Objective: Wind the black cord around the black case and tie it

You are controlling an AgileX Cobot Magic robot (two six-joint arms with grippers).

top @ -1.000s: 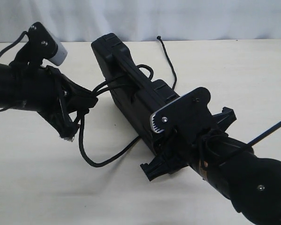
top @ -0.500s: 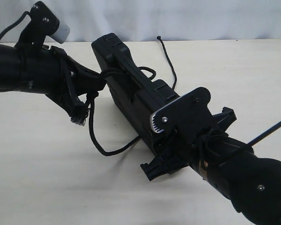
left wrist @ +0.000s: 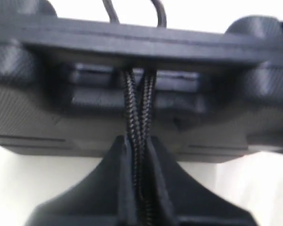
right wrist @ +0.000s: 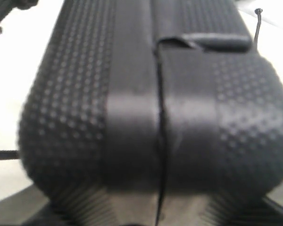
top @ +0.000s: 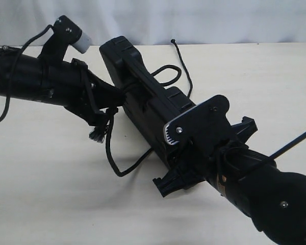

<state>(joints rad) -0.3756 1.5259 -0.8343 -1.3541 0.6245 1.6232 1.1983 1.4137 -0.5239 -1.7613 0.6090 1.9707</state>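
Note:
The black case (top: pixel 137 97) stands on its long edge across the table, handle end pointing away. My right gripper (top: pixel 186 148) is shut on its near end, which fills the right wrist view as a dimpled shell (right wrist: pixel 155 94). My left gripper (top: pixel 118 96) sits against the case's left side, shut on two strands of the black cord (left wrist: pixel 139 103) that run from its fingertips (left wrist: pixel 140 146) into the handle slot. A cord loop (top: pixel 169 71) stands up beyond the case. The frayed tip (top: pixel 97 135) hangs under the left gripper, and the knobbed tip (top: pixel 172 41) lies on the far table.
A slack bend of cord (top: pixel 117 166) lies on the pale table (top: pixel 51 194) in front of the case's left side. A white backdrop (top: pixel 194 20) closes off the far edge. The right arm's bulk (top: pixel 265 199) fills the near right corner.
My left gripper has moved right and away, up against the case, carrying the cord. The slack bend on the table has shrunk, and the loop beyond the case has grown. The right arm is still.

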